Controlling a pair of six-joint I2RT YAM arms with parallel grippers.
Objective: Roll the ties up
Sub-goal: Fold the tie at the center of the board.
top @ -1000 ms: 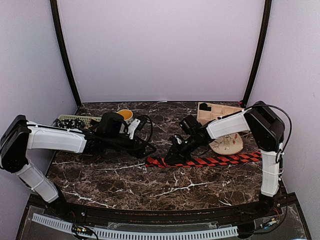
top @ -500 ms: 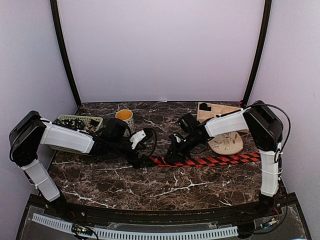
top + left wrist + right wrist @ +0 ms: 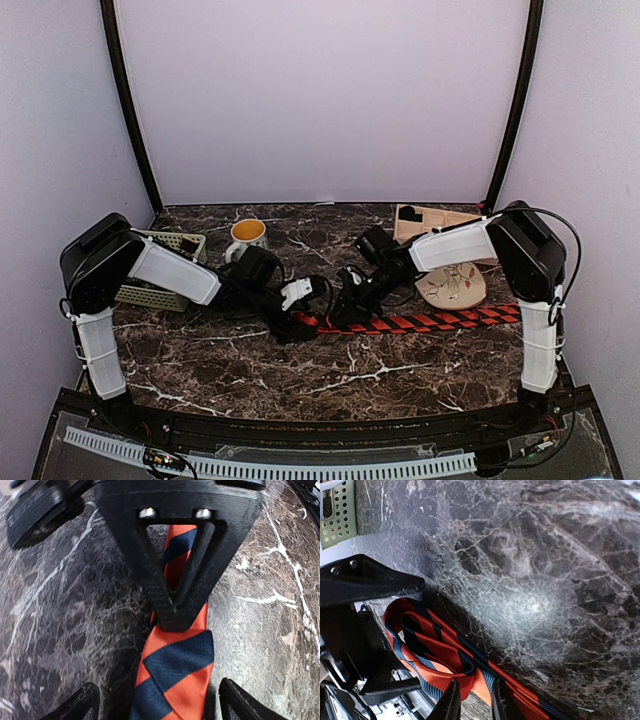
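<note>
Striped tie [image 3: 430, 321]: lies flat on the counter [image 3: 250, 370], from the middle out toward the right edge, about parallel to the near edge.
Tie's left end [image 3: 432, 650]: turned over on itself in a few loose folds; I judge this the start of a roll, not a tight one.
Right gripper [image 3: 476, 702]: fingers nearly together, pinching the tie just beside the folds.
Left gripper [image 3: 157, 705]: fingers wide apart, one on each side of the tie, holding nothing.
Done: only the first turns, it seems.
Remaining: nearly the whole length is unrolled.
Basket [image 3: 190, 240]: near the left edge; what it holds I cannot tell.
Mug [image 3: 247, 233]: toward the back edge.
Wooden tray [image 3: 440, 220]: at the back right corner.
</note>
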